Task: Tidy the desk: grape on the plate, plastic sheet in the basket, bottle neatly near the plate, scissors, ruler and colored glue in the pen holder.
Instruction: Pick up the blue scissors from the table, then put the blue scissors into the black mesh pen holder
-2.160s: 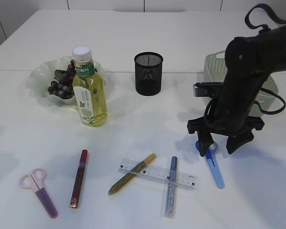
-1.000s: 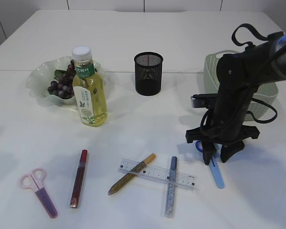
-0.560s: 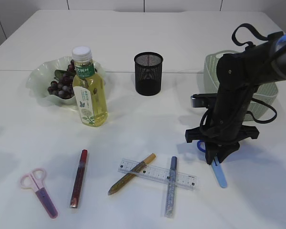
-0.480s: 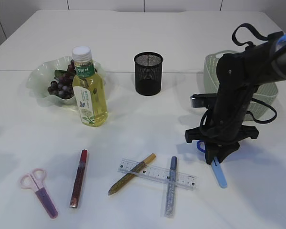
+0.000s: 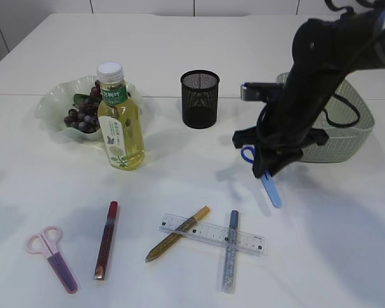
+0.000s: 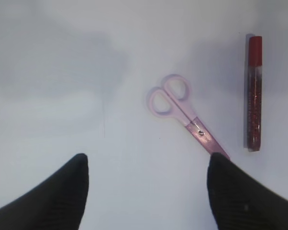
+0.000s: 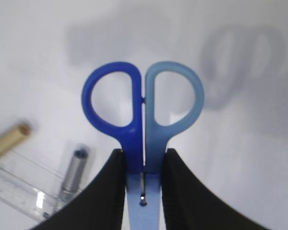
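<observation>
The blue scissors (image 5: pixel 267 181) are up off the tabletop, in the right half, between the pen holder (image 5: pixel 199 99) and the basket (image 5: pixel 346 131). The right gripper (image 5: pixel 267 168) has them pinched just under the two finger rings, with the blades pointing down. Its jaws are closed tight on the neck of the scissors, as the right wrist view shows.

So the step in hand looks like putting these scissors into the pen holder. Next, the arm would need to carry them toward the back and left, get right above the black cup, and lower the blades in first.

The right arm reaches in from the right edge, bent over with its wrist pointing down.

The left gripper (image 6: pixel 146 184) is wide open and holds nothing. It hangs over the front left corner, near the pink scissors (image 6: pixel 185 113) and the red glue (image 6: pixel 253 92).
</observation>
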Available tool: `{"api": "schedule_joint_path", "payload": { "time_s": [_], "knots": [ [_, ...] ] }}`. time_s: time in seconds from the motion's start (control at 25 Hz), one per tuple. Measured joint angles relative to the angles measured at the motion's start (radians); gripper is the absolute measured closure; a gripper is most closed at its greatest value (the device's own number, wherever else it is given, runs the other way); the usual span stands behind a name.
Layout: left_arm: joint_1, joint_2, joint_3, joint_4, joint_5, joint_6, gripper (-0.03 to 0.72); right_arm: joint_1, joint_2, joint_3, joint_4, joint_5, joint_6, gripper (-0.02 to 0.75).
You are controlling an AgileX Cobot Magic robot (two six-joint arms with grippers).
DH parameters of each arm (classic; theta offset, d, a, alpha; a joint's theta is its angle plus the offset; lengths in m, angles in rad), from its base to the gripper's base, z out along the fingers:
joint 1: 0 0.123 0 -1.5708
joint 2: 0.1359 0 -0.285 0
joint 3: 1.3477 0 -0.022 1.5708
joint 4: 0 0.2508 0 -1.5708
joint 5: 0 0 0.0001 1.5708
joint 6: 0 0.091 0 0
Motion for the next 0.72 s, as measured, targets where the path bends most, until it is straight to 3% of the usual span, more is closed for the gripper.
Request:
{"api": "schedule_joint_path", "payload": {
  "time_s": [0.28, 0.72],
  "knots": [
    [0.000, 0.000, 0.000, -0.033, 0.000, 0.000, 0.129, 0.000, -0.002, -0.239, 0.132, -0.026, -0.097, 0.552],
    [0.000, 0.000, 0.000, -0.045, 0.060, 0.000, 0.129, -0.019, -0.002, -0.347, 0.263, -0.405, -0.252, 0.552]
  ]
}}
